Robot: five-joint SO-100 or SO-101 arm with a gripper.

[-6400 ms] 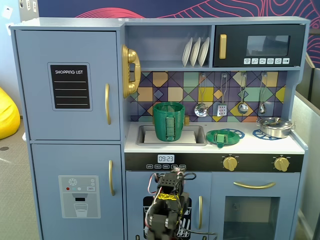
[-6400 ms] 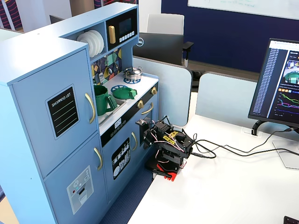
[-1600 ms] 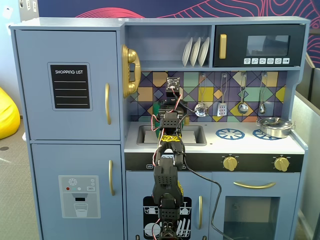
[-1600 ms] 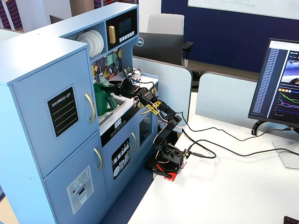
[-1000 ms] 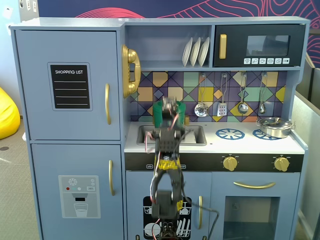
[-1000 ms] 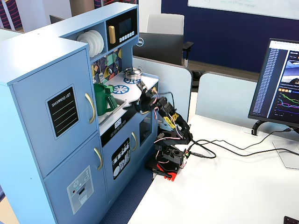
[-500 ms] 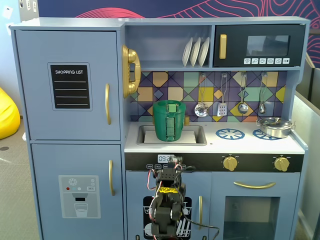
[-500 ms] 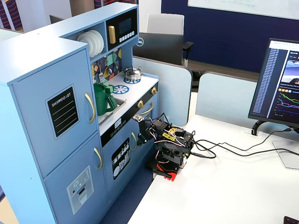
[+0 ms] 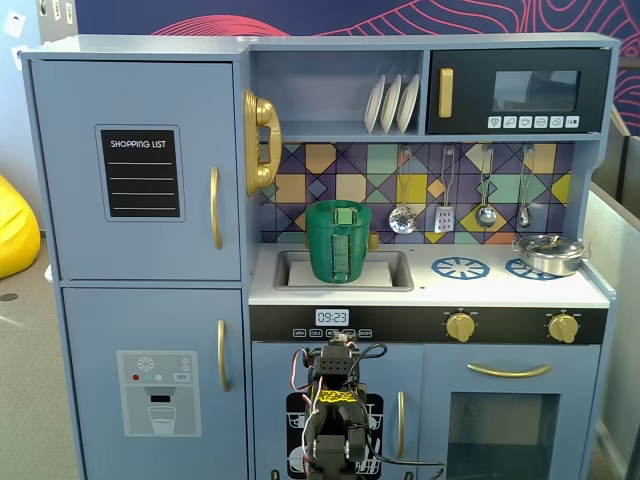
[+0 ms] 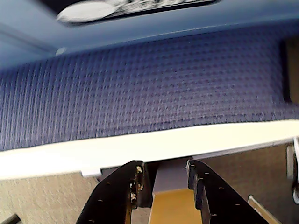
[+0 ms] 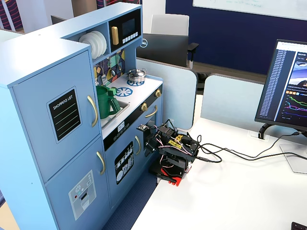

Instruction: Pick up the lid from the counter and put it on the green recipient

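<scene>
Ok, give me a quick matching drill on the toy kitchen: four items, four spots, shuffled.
Items:
1. green pot
2. steel pan
3. white plates
4. gold phone

Spots:
A. upper shelf
B. sink recess
C. rightmost burner print
D. side of the fridge

Pairs: 1-B, 2-C, 3-A, 4-D
</scene>
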